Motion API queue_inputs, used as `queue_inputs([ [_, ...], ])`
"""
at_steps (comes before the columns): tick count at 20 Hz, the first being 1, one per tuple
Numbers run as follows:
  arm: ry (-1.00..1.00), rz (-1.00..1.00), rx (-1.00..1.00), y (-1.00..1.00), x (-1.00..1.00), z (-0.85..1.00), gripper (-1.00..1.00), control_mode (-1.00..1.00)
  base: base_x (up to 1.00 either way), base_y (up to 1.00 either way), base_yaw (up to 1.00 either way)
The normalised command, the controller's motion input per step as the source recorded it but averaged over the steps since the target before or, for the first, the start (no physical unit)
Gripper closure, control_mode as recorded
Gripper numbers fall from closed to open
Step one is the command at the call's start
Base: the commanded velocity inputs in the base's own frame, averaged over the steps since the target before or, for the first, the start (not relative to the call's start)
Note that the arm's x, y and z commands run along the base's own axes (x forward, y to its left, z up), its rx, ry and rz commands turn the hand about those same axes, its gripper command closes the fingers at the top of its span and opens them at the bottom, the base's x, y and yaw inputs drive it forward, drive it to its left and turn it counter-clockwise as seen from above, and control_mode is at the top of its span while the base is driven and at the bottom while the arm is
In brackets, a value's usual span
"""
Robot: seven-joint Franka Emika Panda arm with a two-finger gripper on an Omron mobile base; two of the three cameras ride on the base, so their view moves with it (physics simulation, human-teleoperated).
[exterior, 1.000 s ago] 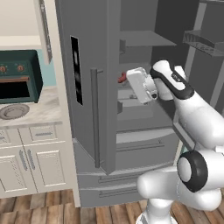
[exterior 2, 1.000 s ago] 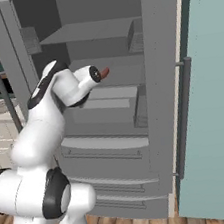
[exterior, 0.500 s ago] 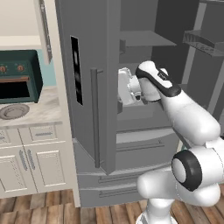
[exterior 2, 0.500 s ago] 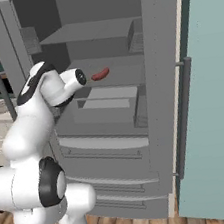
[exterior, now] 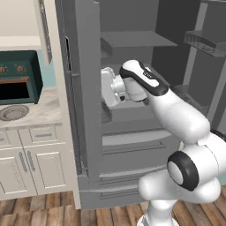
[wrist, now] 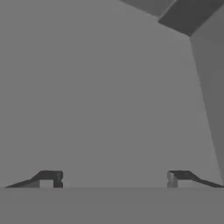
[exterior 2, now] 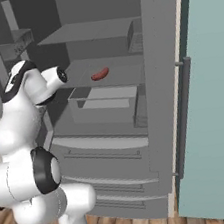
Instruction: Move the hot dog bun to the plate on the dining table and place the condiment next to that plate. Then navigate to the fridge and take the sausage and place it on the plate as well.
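Observation:
A reddish sausage (exterior 2: 100, 74) lies on the middle shelf (exterior 2: 119, 75) of the open fridge. My gripper (exterior: 105, 87) is turned to the left, away from the sausage, and hangs close to the fridge's left door (exterior: 84, 88). In the hand view my gripper (wrist: 113, 179) is open, and its fingertips (wrist: 48, 178) stand wide apart with nothing between them, facing a plain grey surface. The hot dog bun, the plate, the condiment and the dining table are out of view.
A grey drawer bin (exterior 2: 105, 102) sits under the sausage shelf. The right fridge door (exterior 2: 208, 100) stands open, with a rack (exterior: 204, 42) on it. To the left are a counter (exterior: 31, 117) with a teal oven (exterior: 17, 75), a round grey dish (exterior: 12, 112) and cabinets (exterior: 26, 163).
The arm has swung the hand left, from right by the sausage toward the fridge's left door. The sausage has stayed on its shelf.

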Motion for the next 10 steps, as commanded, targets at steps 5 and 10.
queue_inputs([
  [5, 0.00, 0.10, 0.00, 0.92, -0.10, 0.00, -1.00, -1.00, 0.00, 0.00, 0.00],
  [10, -0.03, 0.05, -0.04, 0.78, -0.16, -0.08, -1.00, -1.00, 0.00, 0.00, 0.00],
])
